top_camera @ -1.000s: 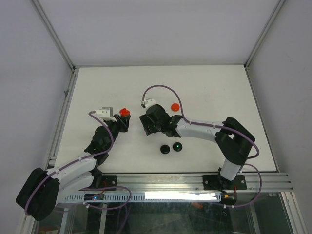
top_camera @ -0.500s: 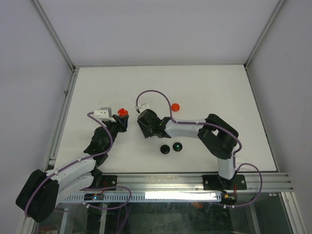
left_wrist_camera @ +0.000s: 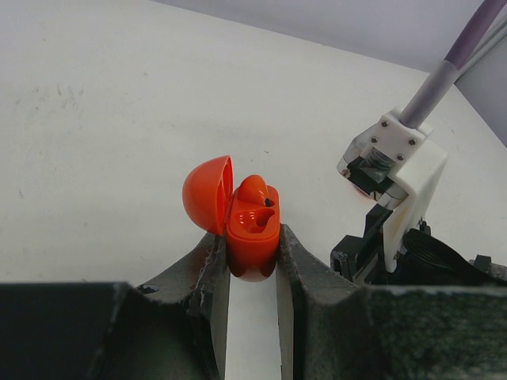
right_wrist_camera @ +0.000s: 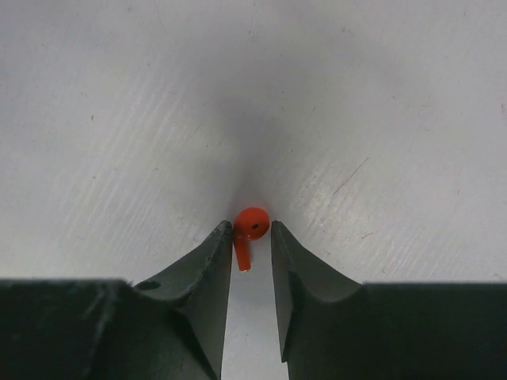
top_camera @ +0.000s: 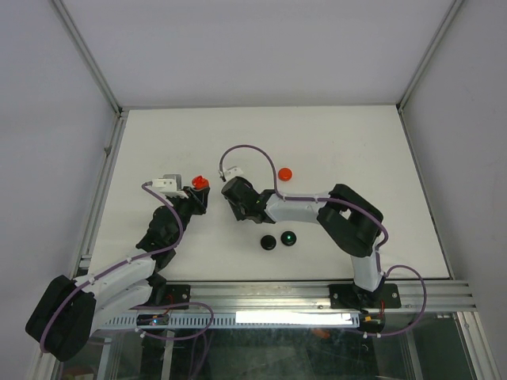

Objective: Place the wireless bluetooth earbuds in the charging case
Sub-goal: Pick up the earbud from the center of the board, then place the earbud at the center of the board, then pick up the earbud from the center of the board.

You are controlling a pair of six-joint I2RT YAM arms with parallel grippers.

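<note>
My left gripper (left_wrist_camera: 252, 255) is shut on the base of a red charging case (left_wrist_camera: 253, 229), held upright above the table. Its lid (left_wrist_camera: 207, 193) hangs open to the left. A red earbud (left_wrist_camera: 252, 188) sits in the far socket; the near socket looks empty. In the top view the case (top_camera: 200, 183) is at centre left. My right gripper (right_wrist_camera: 252, 229) is partly open around the round head of a red earbud (right_wrist_camera: 252, 225), stem pointing back between the fingers, close over the white table. In the top view my right wrist (top_camera: 238, 196) hides that earbud, just right of the case.
A red round disc (top_camera: 285, 173) lies behind the right arm. Two black round discs (top_camera: 269, 242) (top_camera: 290, 237) lie near the front, one with a green light. The right wrist camera block (left_wrist_camera: 394, 162) is close to the case on its right.
The right arm has folded and its wrist has moved left, closer to the left gripper and the case. The left gripper and case have barely shifted.
</note>
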